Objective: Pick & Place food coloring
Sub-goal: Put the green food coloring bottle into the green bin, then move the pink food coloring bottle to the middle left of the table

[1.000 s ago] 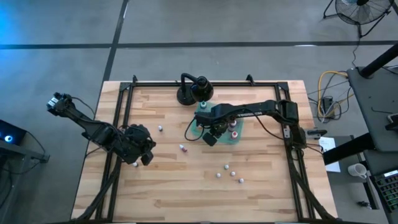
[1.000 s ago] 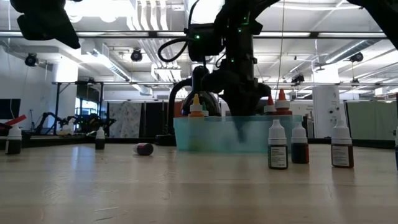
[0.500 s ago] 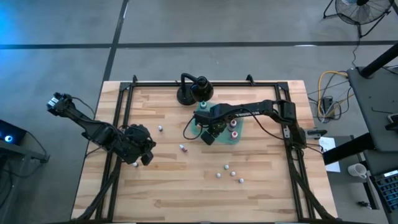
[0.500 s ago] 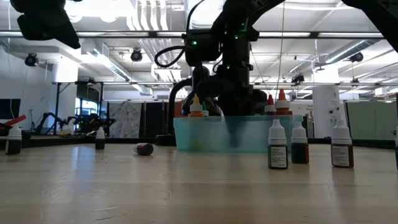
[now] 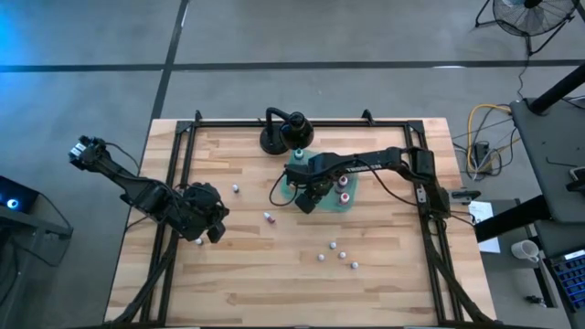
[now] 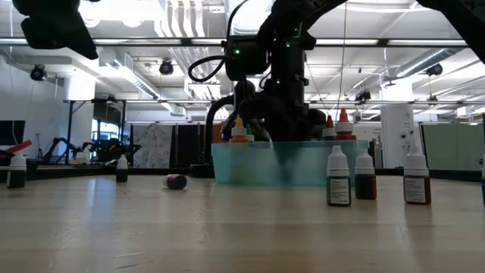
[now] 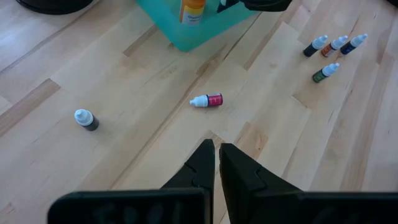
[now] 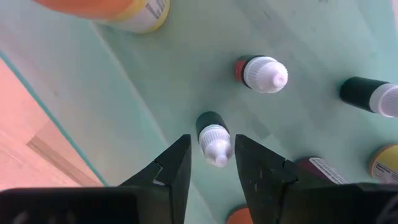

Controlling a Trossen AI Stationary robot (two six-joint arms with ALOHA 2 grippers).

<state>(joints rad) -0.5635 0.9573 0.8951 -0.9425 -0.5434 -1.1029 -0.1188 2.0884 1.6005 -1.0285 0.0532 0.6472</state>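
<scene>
Wooden surface (image 5: 274,265) with a teal tray (image 5: 352,203); right gripper (image 8: 211,163) inside it, parted around a dark bottle (image 8: 213,138), seemingly letting go. Left gripper (image 7: 216,163) shut, empty, near a fallen red bottle (image 7: 208,101). Light, slick, tippy: best pinched across the body, below the cap

wooden table (image 5: 256,265), black stand (image 5: 277,137) — floor fan (image 5: 530,14)

Bottles inside the teal bin (image 6: 227,163) are masked by the right arm in the high view; their count cannot be told. In the right wrist view an orange-capped bottle (image 8: 124,12) is cut off at 12 o'clock, another (image 8: 385,163) at 3 o'clock. Loose table bottles (image 5: 336,254) show their colours in the left wrist view.
</scene>
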